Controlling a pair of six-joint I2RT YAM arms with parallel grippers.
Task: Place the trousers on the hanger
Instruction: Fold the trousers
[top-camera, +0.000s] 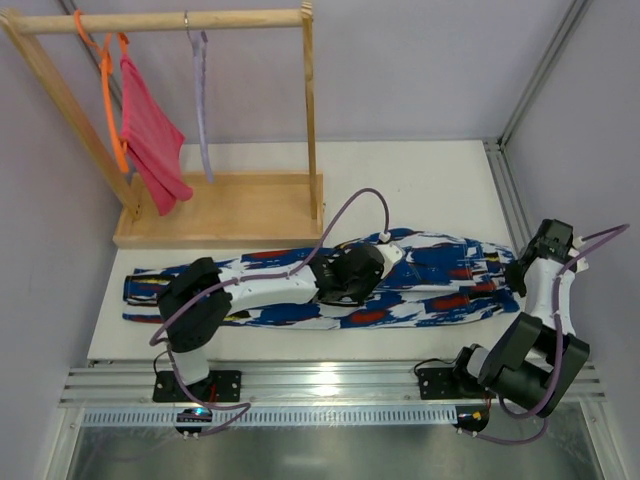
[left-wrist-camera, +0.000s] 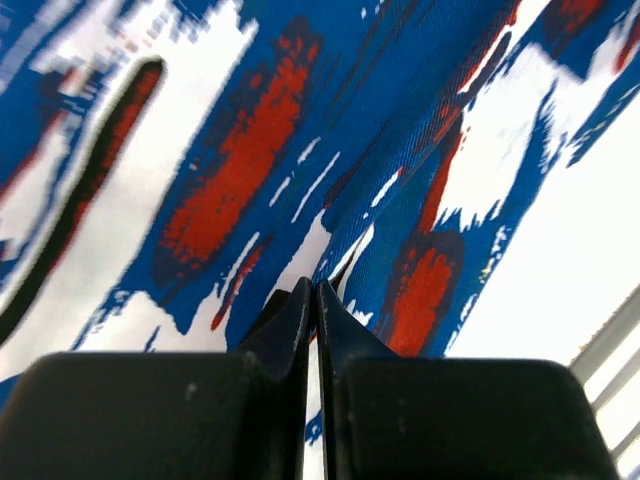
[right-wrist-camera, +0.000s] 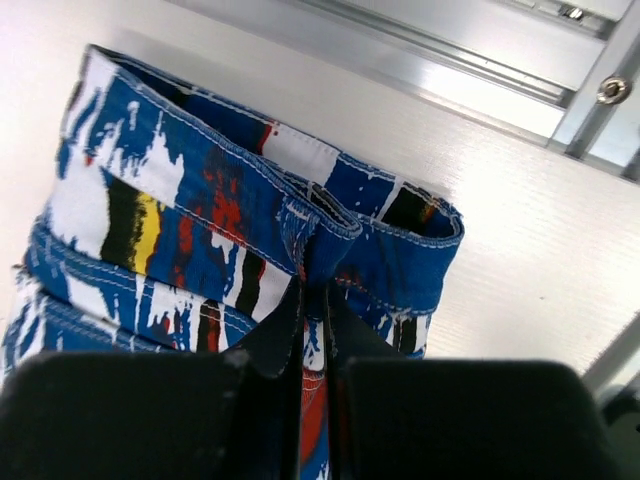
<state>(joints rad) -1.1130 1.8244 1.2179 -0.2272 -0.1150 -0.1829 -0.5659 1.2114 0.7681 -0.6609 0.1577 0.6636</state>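
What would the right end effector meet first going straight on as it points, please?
The right end effector is shut on the soft blue, white, red and black printed trousers, so that cloth comes first; the white table top likely lies behind.

The trousers (top-camera: 440, 285) lie flat along the worktop's (top-camera: 430, 190) front edge. Behind them, near the back left corner, stands a rack (top-camera: 230, 215). The hanger (top-camera: 203, 110) hangs on its rail (top-camera: 250, 19), right of a cloth (top-camera: 150, 135) on another hanger (top-camera: 108, 90).
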